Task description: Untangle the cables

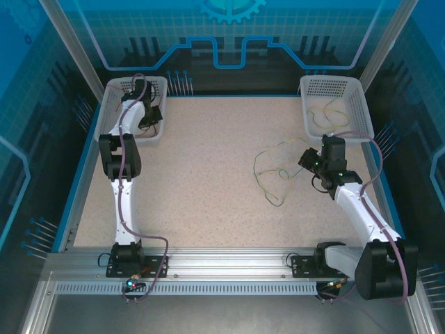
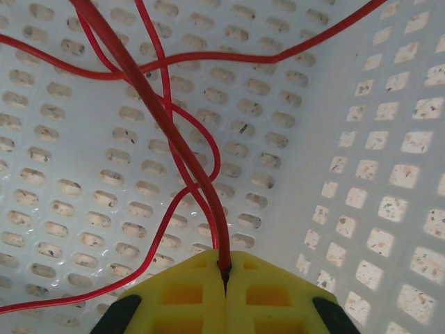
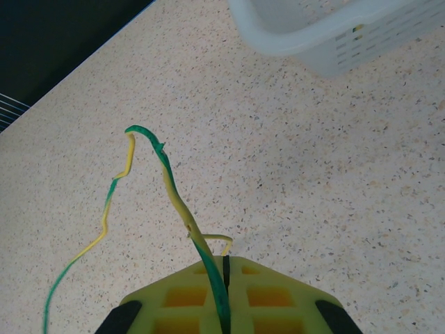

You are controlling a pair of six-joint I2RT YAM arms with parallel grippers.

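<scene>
1. L claw (image 2: pixel 226 268) is down inside the left basket (image 1: pixel 111 97), at the far-left corner of the worktop (image 1: pixel 208 202). Its jaws are pinched tight on the red cable (image 2: pixel 217 229).
2. Red cable fans out from the tips across the basket floor, w/ strands crossing each other. The basket's side wall rises close on the right in the L wrist view, so room is tight there.
3. R claw (image 1: pixel 308 160) sits over the worktop right of centre, near the right basket (image 1: pixel 361 111) but apart from it. Its jaws are closed on the green-yellow cable (image 3: pixel 174 195).
4. In the R wrist view that cable arches up ahead of the tips, peaks, then trails off to the lower left. The basket's rounded corner shows at top right, w/ bare worktop between it and the claw.
5. Top view: a loose tangle of cables (image 1: pixel 268 170) lies on the worktop just left of the R claw, thin loops spread wide.
6. A yellow cable (image 1: pixel 327 111) lies curled inside the right basket.
7. Open room: a wide bare stretch of worktop runs through the middle and near side, between the two arms.
8. Edges: a blue rim (image 1: pixel 64 223) runs along the worktop's sides, and a metal rail (image 1: pixel 229 268) w/ both arm bases sits at the near edge.
</scene>
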